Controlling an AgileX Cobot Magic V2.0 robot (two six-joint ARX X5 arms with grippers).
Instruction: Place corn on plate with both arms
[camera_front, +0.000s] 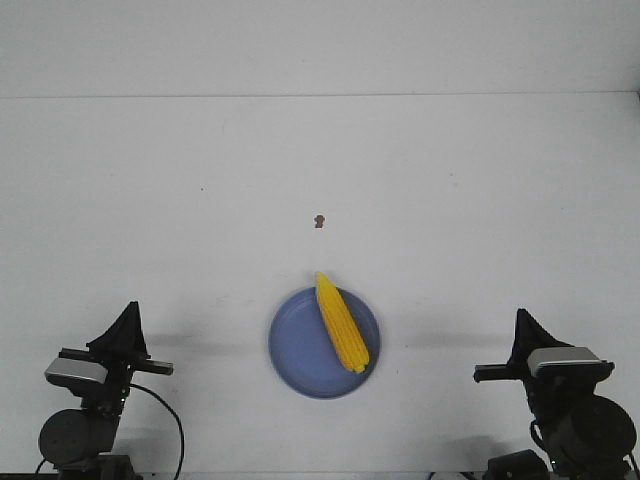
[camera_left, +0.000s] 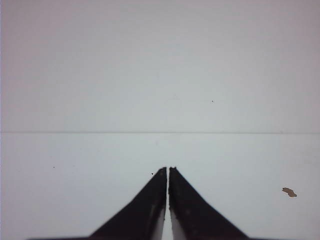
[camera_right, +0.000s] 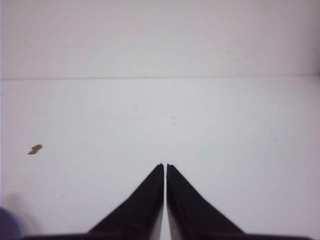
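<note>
At the near left of the plain white table (camera_front: 200, 200), the left gripper (camera_front: 128, 312) is a matte black wedge tapering to a point; in its wrist view its two fingers (camera_left: 150, 205) stand pressed almost together, a thin slit between them, holding nothing. In the middle, near the front edge, sits the round, shallow periwinkle-blue plate (camera_front: 300, 355) with a slightly raised rim. The corn (camera_front: 340, 322), a bright yellow tapered cob with a bumpy kernel texture, lies diagonally across the plate's right half, its pointed tip reaching just over the far rim. Farther back lies a small brown speck (camera_front: 318, 221), well apart from the plate. At the near right, the right gripper (camera_front: 522, 325) is likewise closed and empty, well clear of the plate.
</note>
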